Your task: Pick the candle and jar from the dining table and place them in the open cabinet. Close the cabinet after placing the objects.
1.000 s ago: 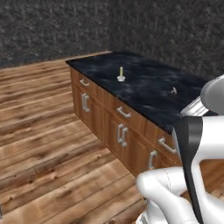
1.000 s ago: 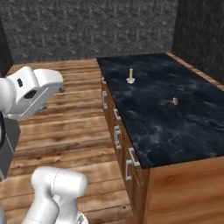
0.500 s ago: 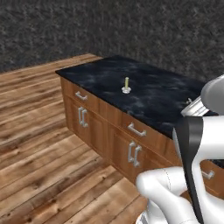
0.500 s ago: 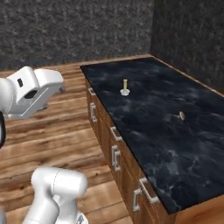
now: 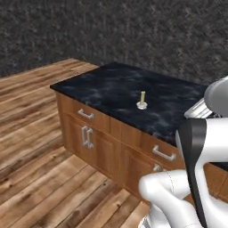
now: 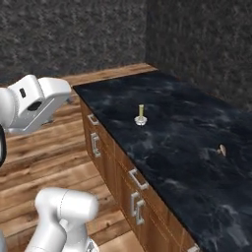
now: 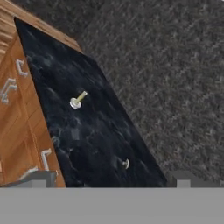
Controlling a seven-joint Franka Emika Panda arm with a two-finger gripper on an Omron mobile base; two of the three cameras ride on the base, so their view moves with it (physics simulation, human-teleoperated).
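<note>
Black white-veined marble worktop (image 5: pixel 111 91) carrying short yellow candle in round silver holder (image 5: pixel 142 101). Fingers (image 7: pixel 111 179) standing wide, gripping nothing. Approach step underway; next, reaching down over candle.

candle (image 5: pixel 142 101) upright on dining table (image 5: pixel 107 87)

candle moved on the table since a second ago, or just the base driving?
No. The candle keeps its spot on the dining table near the front edge; the camera shifted.
</note>
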